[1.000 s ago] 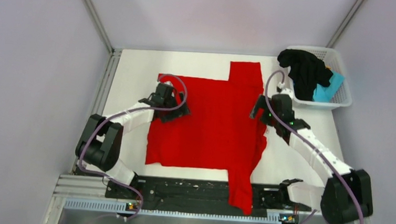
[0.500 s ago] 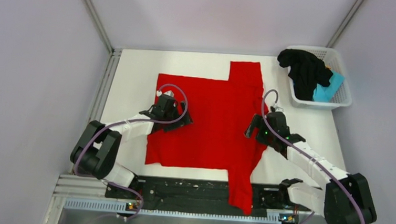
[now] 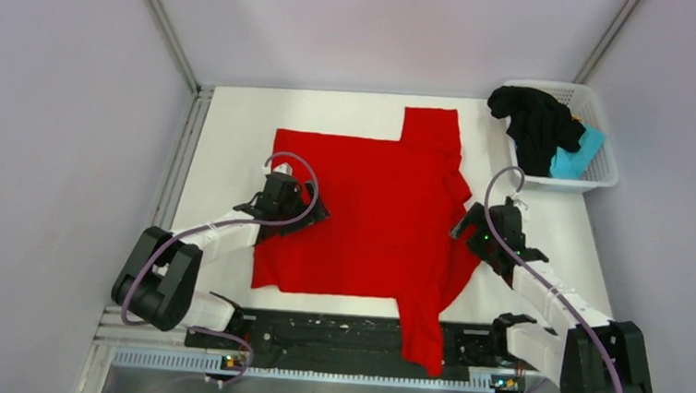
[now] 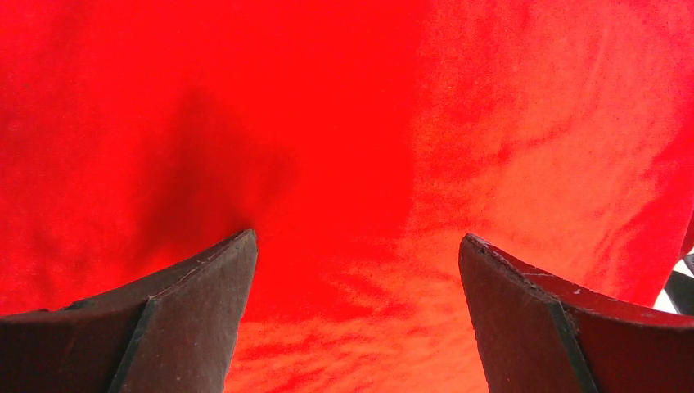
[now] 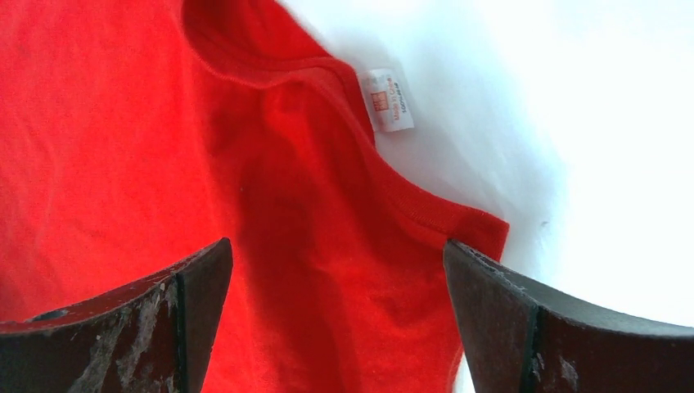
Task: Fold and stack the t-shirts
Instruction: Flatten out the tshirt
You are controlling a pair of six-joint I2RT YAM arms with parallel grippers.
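A plain bright red cloth t-shirt (image 3: 371,217) lies spread flat in the middle of the white counter (image 3: 227,151). Its near sleeve (image 3: 421,336) hangs over the counter's near edge, across the black base rail (image 3: 316,333).

The left fingers (image 4: 188,319) are over the red shirt's left part, just inside its left edge. They stand wide apart with nothing between them, and only smooth red cloth shows below. The right fingers (image 5: 524,327) are at the red shirt's right edge, above its neck opening. They too are spread wide and grip nothing. Under them the ribbed neck band (image 5: 270,75) curves across, and a small white sewn-in label (image 5: 389,100) lies just beyond it on bare counter. Whether either pair touches the cloth cannot be told.

Farther back, the red shirt's far sleeve (image 3: 432,128) lies flat, pointing toward the far edge. Beyond the shirt's far right corner, apart from it, stands a white plastic lattice basket (image 3: 595,181). It holds a crumpled black t-shirt (image 3: 535,122), which drapes over the rim on the side facing the red shirt. A light blue t-shirt (image 3: 569,163) is tucked beside the black one, on the side away from the red shirt.
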